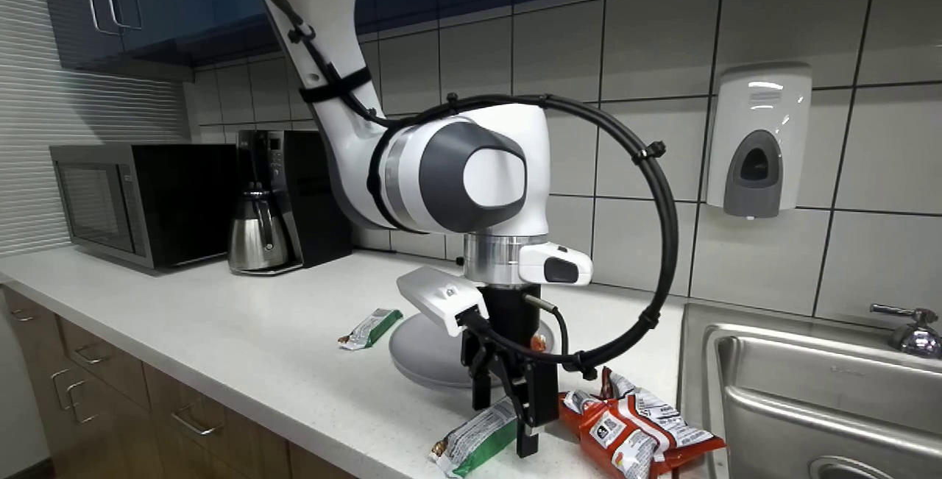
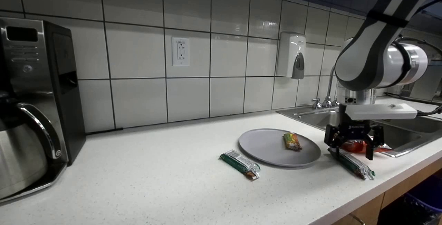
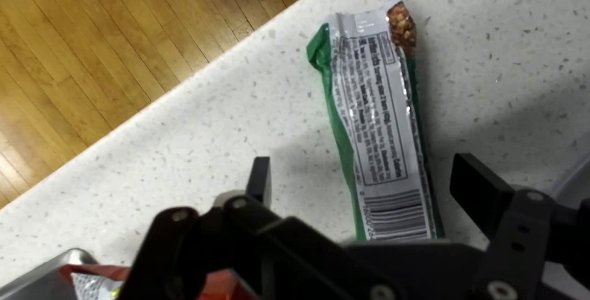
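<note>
My gripper (image 3: 368,178) is open and empty, pointing down with its fingers on either side of a green and white snack bar (image 3: 378,115) lying on the counter. I see room between the bar and each finger in the wrist view. The gripper shows in both exterior views (image 1: 506,416) (image 2: 351,153), as does this bar (image 1: 475,435) (image 2: 355,164). A red chip bag (image 1: 633,431) lies close beside the gripper. A grey plate (image 2: 262,149) holds a small yellow-orange bar (image 2: 292,141). Another green bar (image 2: 240,162) lies beside the plate.
A steel sink (image 1: 695,361) borders the counter beside the chip bag. The counter's front edge (image 3: 184,83) runs near the bar, with wooden floor below. A coffee maker (image 1: 316,199) and microwave (image 1: 176,207) stand at the far end. A soap dispenser (image 1: 765,140) hangs on the tiled wall.
</note>
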Robot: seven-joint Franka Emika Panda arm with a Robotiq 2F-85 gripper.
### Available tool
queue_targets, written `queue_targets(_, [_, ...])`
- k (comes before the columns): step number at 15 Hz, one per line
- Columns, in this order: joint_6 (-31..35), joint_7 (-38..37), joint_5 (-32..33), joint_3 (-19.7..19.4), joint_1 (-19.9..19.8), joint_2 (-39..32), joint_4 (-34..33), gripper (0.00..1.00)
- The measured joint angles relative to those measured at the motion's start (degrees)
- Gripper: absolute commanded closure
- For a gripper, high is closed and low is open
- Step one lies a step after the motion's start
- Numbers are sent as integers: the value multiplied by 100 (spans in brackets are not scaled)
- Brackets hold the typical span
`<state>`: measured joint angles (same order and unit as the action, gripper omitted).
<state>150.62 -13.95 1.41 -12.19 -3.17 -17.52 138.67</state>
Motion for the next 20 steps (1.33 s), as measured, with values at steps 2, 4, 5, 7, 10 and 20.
queue_targets(2, [33, 13, 0, 10, 0, -66, -34, 42])
queue_targets(4, [59, 23, -1, 21, -1, -106, -68, 58])
queue_targets(5, [71, 26, -1, 28, -1, -115, -84, 66])
queue_targets(7, [74, 32, -1, 51, 0, -115, -124, 80])
queue_targets(10, [84, 35, -1, 55, -1, -120, -161, 85])
queue_targets(20, [178, 147, 7, 74, 7, -71, -368, 85])
